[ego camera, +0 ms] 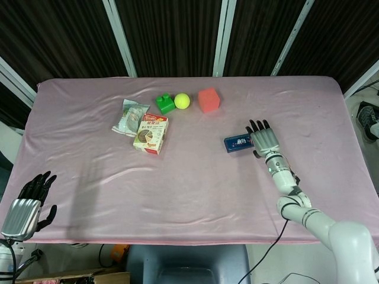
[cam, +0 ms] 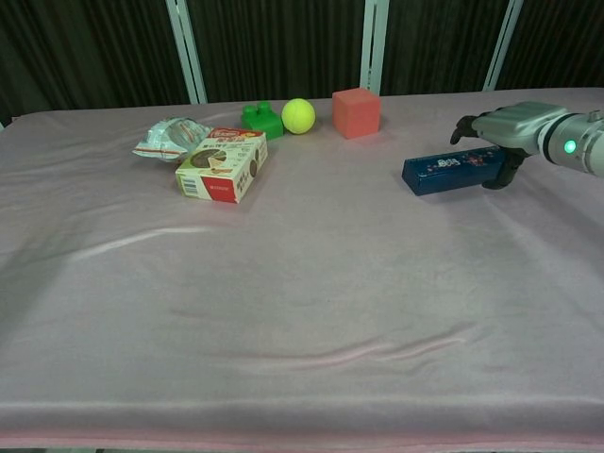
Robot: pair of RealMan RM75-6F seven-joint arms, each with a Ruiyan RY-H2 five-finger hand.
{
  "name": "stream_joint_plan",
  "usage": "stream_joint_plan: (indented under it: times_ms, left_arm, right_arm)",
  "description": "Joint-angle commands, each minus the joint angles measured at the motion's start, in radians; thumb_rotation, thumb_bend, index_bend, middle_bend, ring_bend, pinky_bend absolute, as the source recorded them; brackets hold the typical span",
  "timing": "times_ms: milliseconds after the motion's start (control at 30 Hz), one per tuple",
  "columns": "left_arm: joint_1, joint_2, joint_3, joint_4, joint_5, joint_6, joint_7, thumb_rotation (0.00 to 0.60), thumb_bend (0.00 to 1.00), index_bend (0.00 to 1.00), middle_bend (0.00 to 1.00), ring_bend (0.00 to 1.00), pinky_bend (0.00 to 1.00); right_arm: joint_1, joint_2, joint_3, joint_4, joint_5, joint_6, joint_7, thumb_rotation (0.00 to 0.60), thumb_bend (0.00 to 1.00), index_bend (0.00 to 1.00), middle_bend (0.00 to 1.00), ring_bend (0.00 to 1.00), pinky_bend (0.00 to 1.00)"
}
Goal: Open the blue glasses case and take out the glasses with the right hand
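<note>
- From the head view I see my right hand (ego camera: 263, 138) flat over the right end of the blue glasses case (ego camera: 238, 142), fingers spread wide and holding nothing.
- The chest view shows what the overhead one cannot: the right hand (cam: 508, 127) sits above the case (cam: 451, 171), with the thumb reaching down at its right end; whether it touches I cannot tell.
- The case lies shut on the pink tablecloth (ego camera: 195, 183), right of centre, well apart from the other items.
- My left hand (ego camera: 26, 204) shows only in the head view, at the near left corner, fingers apart and empty.
- From left of centre to just right of it I see a snack box (ego camera: 151, 134), a crumpled wrapper (ego camera: 129, 118), a green block (ego camera: 165, 103), a yellow ball (ego camera: 182, 100) and a red cube (ego camera: 208, 99).
</note>
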Motion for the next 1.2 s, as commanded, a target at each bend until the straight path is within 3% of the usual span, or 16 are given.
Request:
stream_joint_plan:
  times_ms: [33,300,467,900,1200]
  left_arm:
    - [0.002,0.001,0.000,0.000,0.000,0.003,-0.002,0.600,0.43,0.00,0.00,0.00,0.13]
    - [0.001,0.002,0.002,0.001,0.001,0.002,-0.005,0.600,0.43,0.00,0.00,0.00,0.13]
    - [0.001,0.002,0.004,-0.002,0.008,0.005,-0.003,0.600,0.43,0.00,0.00,0.00,0.13]
    - [0.004,0.003,0.018,-0.007,0.036,0.016,-0.003,0.600,0.43,0.00,0.00,0.00,0.13]
    - [0.004,0.005,0.024,-0.008,0.048,0.019,-0.005,0.600,0.43,0.00,0.00,0.00,0.13]
  right_arm:
    - [0.013,-0.017,0.000,0.020,0.012,-0.013,-0.002,0.600,0.48,0.33,0.00,0.00,0.00]
    - [0.008,-0.010,-0.015,-0.011,-0.011,0.015,0.030,0.600,0.48,0.50,0.03,0.01,0.00]
    - [-0.020,0.037,-0.041,-0.115,-0.047,0.057,0.046,0.600,0.48,0.56,0.04,0.02,0.00]
    - [-0.130,0.237,-0.172,-0.540,-0.135,0.180,-0.027,0.600,0.48,0.55,0.04,0.02,0.00]
    - [-0.171,0.262,-0.208,-0.608,-0.092,0.245,-0.154,0.600,0.48,0.49,0.04,0.02,0.00]
